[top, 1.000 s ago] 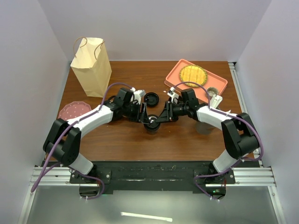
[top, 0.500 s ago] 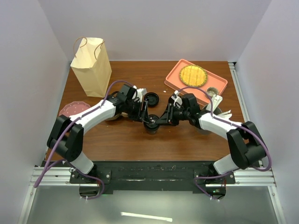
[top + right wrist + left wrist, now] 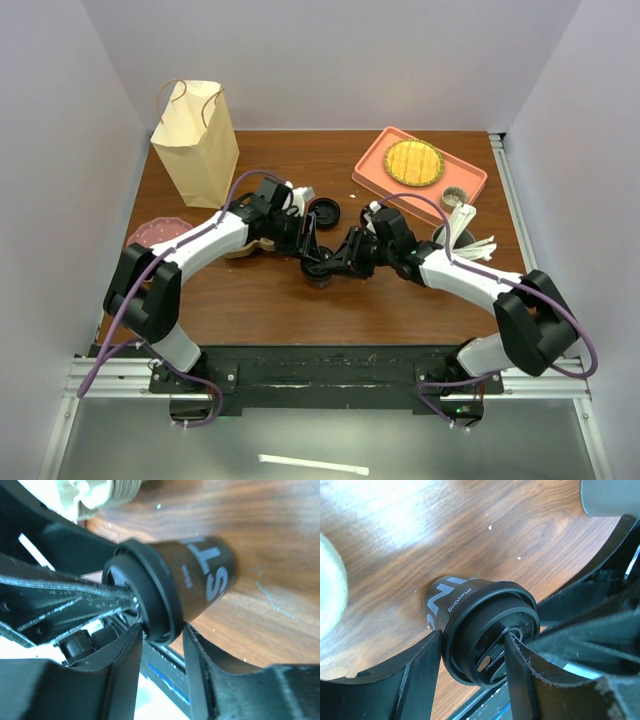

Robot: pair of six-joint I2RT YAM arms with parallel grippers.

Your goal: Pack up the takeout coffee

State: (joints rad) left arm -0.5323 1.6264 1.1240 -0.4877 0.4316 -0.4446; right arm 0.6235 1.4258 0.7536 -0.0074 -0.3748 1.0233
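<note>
The takeout coffee (image 3: 321, 268), a small black cup with a black lid, stands mid-table between both arms. My left gripper (image 3: 311, 257) is shut on its lid rim from the left. In the left wrist view one finger (image 3: 417, 677) is outside the rim and the other (image 3: 522, 672) presses into the lid's top (image 3: 492, 630). My right gripper (image 3: 339, 262) is on the rim from the right. In the right wrist view its fingers (image 3: 197, 675) pinch the lid edge of the white-lettered cup (image 3: 200, 577). A loose black lid lies just behind.
A paper bag (image 3: 195, 140) stands at the back left and a pink plate (image 3: 152, 235) lies at the left. A salmon tray (image 3: 465, 185) at the back right holds a yellow round. A grey cup of white utensils (image 3: 452, 228) is near my right arm. A tan pulp carrier (image 3: 245, 247) lies under my left arm.
My right elbow has swung right and nearer, the gripper opening slightly on the cup's lid. The cup has shifted slightly left. My left gripper stays on the lid.
</note>
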